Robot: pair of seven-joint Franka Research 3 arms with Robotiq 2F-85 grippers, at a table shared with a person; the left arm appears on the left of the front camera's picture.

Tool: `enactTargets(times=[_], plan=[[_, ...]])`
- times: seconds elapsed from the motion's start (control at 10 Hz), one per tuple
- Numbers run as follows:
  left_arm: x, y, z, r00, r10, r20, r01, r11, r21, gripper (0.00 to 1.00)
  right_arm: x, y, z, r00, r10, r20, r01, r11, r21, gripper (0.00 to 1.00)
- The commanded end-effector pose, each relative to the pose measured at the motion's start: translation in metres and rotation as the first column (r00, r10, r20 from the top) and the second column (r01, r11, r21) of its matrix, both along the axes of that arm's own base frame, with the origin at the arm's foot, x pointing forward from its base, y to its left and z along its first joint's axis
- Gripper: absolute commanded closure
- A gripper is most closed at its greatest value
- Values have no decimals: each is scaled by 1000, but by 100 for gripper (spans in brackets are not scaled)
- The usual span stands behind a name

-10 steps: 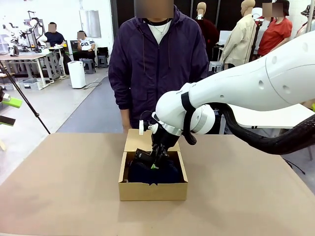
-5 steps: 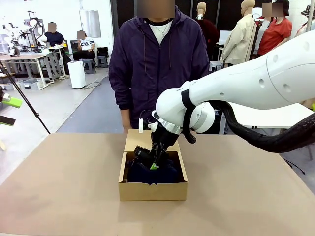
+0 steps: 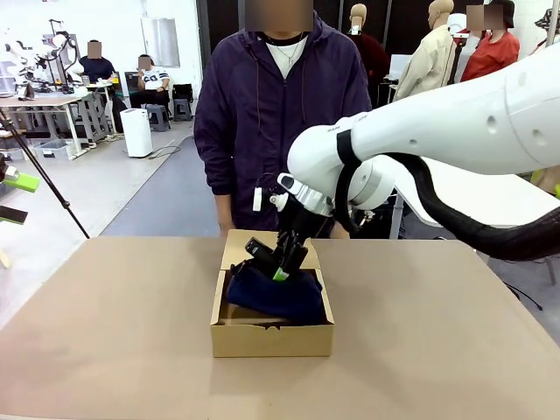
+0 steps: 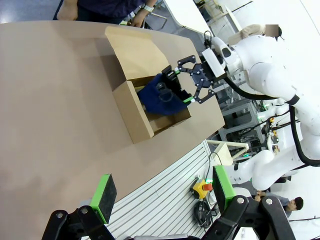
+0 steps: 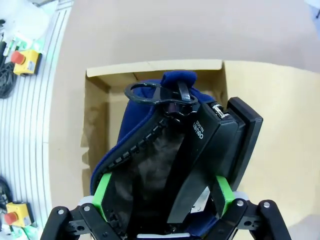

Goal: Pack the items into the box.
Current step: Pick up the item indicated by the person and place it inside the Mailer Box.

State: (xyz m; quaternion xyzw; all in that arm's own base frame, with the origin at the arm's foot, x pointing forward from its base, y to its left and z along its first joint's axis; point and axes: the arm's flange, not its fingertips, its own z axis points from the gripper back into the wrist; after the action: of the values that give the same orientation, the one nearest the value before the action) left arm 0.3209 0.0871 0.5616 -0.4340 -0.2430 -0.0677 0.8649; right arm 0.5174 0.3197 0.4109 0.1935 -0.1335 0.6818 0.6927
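The brown cardboard box stands open at mid-table, its flap lying back toward the person. A dark navy zippered pouch sits in it, tilted, with one end raised above the rim. My right gripper has its fingers around that raised end. In the right wrist view its jaws stand wide, green pads on either side of the unzipped pouch and a black stapler lying along the pouch. My left gripper is open and holds nothing, high off the table's near side, looking down on the box.
A person in a dark purple jacket stands at the far edge right behind the box. Bare brown tabletop surrounds the box. Red emergency buttons and cables lie beyond the table's edge.
My right gripper has risen and drawn slightly back, its jaws spreading wider. The pouch's end has come up from deep in the box to above the rim.
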Motion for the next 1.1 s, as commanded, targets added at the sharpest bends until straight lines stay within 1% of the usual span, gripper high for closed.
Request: enactTargets(times=[0.0,0.1,0.2,0.3,0.4,0.5,0.6,0.7,0.8,0.9,1.0], plan=[[-2,0,2,1000,3,-12,-3,1000,-1,0,-2,-6,16,996,-52,71,58,995,-85,0],[-2,0,2,1000,3,-12,-3,1000,-1,0,-4,-2,12,997,-46,58,51,994,-94,0],[-2,0,2,1000,3,-12,-3,1000,-1,0,-8,3,9,992,-64,113,76,991,-112,0],[-2,0,2,1000,3,-12,-3,1000,-1,0,-16,10,12,986,-29,162,46,994,-101,0],[-2,0,2,1000,3,-12,-3,1000,-1,0,-18,10,15,992,-16,125,30,994,-109,0],[-2,0,2,1000,3,-12,-3,1000,-1,0,-16,6,19,994,-27,106,37,994,-100,0],[-2,0,2,1000,3,-12,-3,1000,-1,0,-15,0,25,993,-45,107,55,994,-91,0],[-2,0,2,1000,3,-12,-3,1000,-1,0,-16,-6,32,995,-69,74,75,994,-79,0],[-2,0,2,1000,3,-12,-3,1000,-1,0,-17,-16,43,994,-108,31,110,991,-75,0],[-2,0,2,1000,3,-12,-3,1000,-1,0,-20,-31,58,987,-161,7,161,984,-82,0],[-2,0,2,1000,3,-12,-3,1000,-1,0,-26,-53,77,974,-221,-40,217,972,-93,0]])
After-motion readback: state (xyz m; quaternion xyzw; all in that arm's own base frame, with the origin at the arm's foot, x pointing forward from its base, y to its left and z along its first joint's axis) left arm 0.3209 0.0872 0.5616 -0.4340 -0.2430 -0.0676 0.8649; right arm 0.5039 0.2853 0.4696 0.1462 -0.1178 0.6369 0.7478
